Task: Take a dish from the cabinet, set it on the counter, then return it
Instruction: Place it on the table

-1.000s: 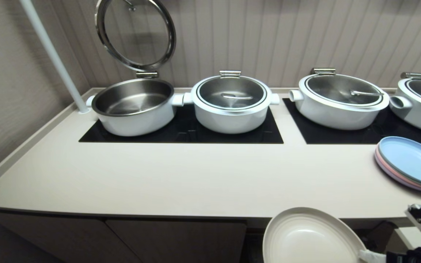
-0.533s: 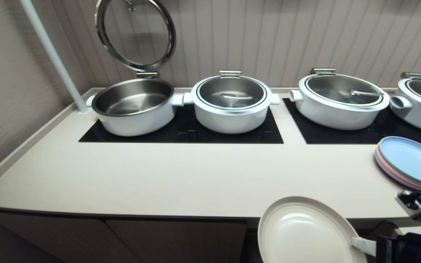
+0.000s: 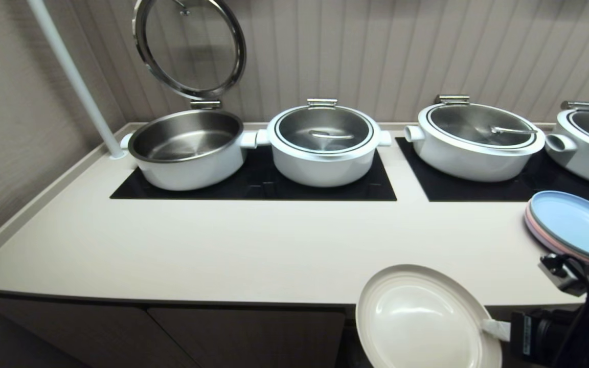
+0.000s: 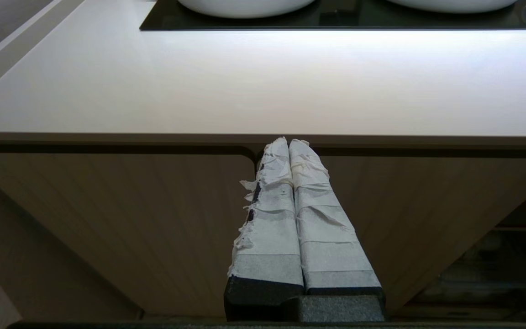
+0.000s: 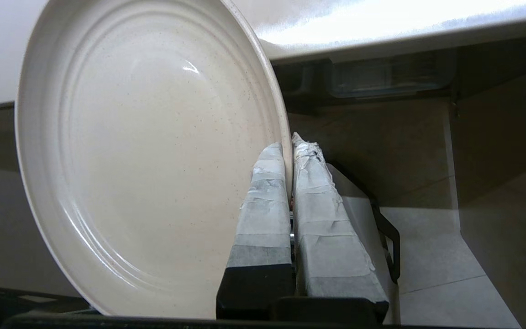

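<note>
Right gripper [image 5: 289, 146] pinches dish [image 5: 144, 151] rim beside counter [image 3: 253, 245] edge.

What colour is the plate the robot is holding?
Plain cream-beige with faint fine specks; the dish shows best in the right wrist view.

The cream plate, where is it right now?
In the head view the cream plate is low on the right, pinched at its rim by the right gripper, in the air overlapping the counter's front edge, nearer than the stacked pastel plates.
</note>
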Available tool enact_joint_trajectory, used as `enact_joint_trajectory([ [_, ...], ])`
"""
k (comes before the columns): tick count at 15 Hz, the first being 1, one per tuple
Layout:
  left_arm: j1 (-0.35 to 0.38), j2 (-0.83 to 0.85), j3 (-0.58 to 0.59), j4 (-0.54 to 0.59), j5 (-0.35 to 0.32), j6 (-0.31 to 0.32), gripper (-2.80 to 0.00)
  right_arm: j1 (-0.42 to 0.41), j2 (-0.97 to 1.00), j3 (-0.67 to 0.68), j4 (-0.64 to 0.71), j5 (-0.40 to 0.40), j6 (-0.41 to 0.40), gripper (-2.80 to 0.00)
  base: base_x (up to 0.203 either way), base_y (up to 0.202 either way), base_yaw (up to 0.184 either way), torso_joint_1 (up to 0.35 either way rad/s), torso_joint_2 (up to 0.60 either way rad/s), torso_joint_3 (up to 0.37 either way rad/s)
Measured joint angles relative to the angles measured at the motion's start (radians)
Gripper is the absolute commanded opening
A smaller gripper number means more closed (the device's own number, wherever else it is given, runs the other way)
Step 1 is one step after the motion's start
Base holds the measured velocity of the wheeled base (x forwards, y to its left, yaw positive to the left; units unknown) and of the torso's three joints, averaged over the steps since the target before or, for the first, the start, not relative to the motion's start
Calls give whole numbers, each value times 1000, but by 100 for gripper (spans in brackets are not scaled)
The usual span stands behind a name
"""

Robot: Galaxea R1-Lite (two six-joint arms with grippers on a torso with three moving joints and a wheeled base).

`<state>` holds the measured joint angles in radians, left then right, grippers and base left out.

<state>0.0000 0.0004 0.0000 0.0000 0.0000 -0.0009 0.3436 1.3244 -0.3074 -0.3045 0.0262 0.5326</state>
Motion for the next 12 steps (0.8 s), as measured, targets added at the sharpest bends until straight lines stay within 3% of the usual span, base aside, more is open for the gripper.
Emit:
enact_joint_trajectory([
  [12, 0, 0, 0, 0, 0, 0, -280, -127, 225, -245, 12, 1, 11, -280, 0, 0, 0, 0, 0, 0],
])
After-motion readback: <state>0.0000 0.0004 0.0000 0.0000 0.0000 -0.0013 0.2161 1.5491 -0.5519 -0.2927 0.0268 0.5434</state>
